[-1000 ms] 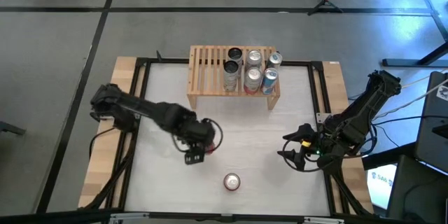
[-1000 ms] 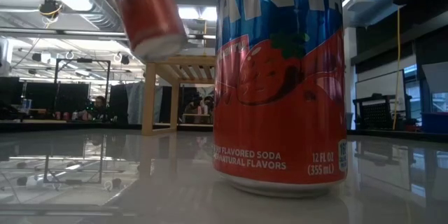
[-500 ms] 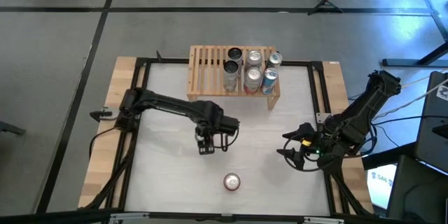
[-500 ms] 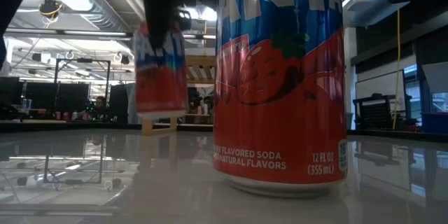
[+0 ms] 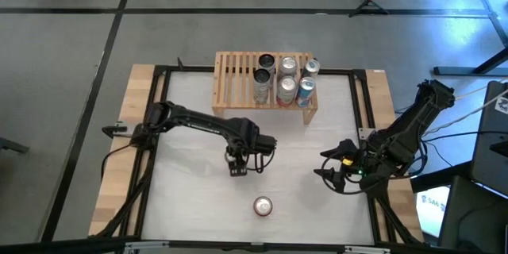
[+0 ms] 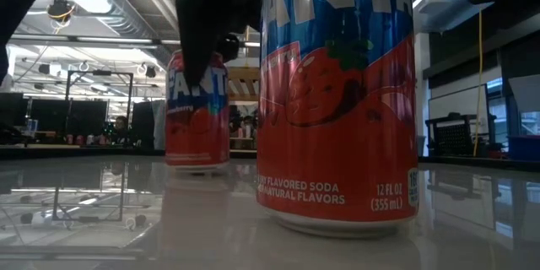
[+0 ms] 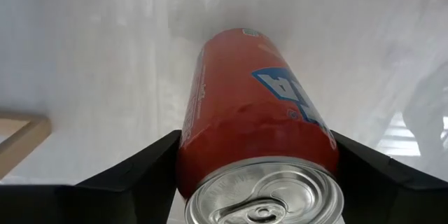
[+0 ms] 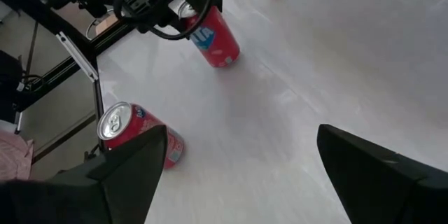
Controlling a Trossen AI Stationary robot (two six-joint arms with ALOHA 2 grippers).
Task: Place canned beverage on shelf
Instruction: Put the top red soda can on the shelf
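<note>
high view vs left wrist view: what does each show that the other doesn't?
Only the high view: the shelf with six cans on it, a second red can at the table's near edge, and the open right gripper parked at the right. Only the left wrist view: the red can between the fingers, with its pull-tab lid. Both: the white table and the left gripper at mid-table.

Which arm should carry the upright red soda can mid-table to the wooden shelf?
Left. The left gripper already straddles the upright red soda can at mid-table, with the light-wood slatted shelf just beyond it. The right gripper waits open near the table's right edge, holding nothing.
</note>
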